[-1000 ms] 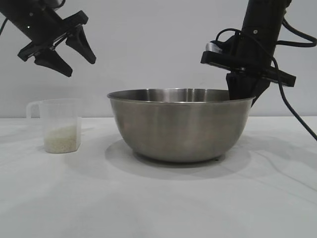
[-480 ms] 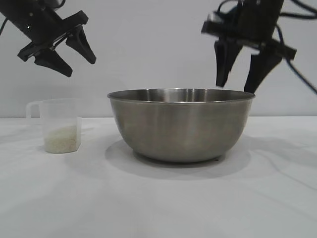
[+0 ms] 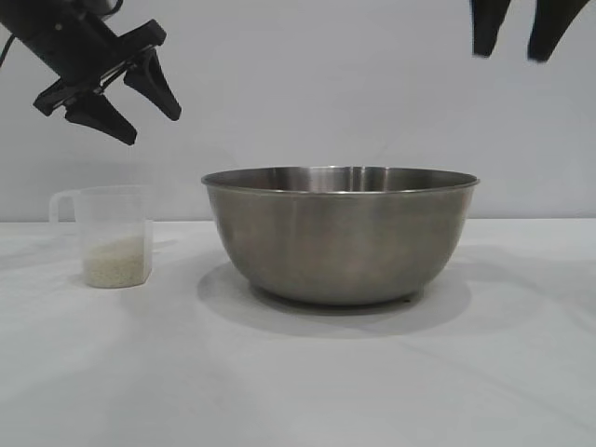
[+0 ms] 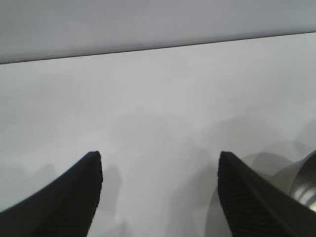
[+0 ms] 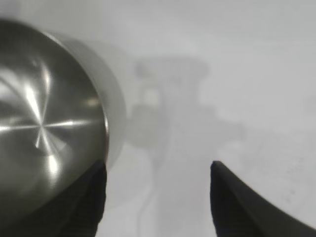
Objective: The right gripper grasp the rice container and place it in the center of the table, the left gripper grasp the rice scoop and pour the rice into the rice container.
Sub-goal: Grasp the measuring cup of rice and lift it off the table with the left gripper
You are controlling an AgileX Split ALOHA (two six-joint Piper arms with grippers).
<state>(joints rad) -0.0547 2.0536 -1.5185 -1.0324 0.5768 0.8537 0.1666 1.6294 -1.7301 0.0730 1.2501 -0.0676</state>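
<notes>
Change since a second ago: the right gripper [image 3: 514,51], a black two-fingered claw, has let go of the bowl's far right rim and risen to the top right corner of the exterior view, where only its two finger ends show; bowl, cup and left arm have kept their places.

Table: the flat plain white tabletop [image 3: 298,382] runs back to a pale grey wall and carries the bowl and the cup.

Rice container: the large round brushed stainless-steel bowl [image 3: 340,233] with a thin rolled rim stands upright near the middle of the table, free of both claws. The right wrist view looks down into its shiny inside [image 5: 42,133].

Left gripper: the black two-fingered claw with pointed angular jaws [image 3: 121,102] hangs at upper left, tilted downward, above the cup and apart from it. Its jaws stand spread with nothing between them; the left wrist view shows bare table between the tips [image 4: 160,163].

Right gripper state: jaws parted and holding nothing, above the bowl's right edge and well clear of it.

Rice scoop: the small translucent whitish plastic measuring cup [image 3: 114,233] with a loop side handle stands upright, left of the bowl and apart from it.

Rice: a low heap of white grains [image 3: 115,261] lies in the cup's bottom.
</notes>
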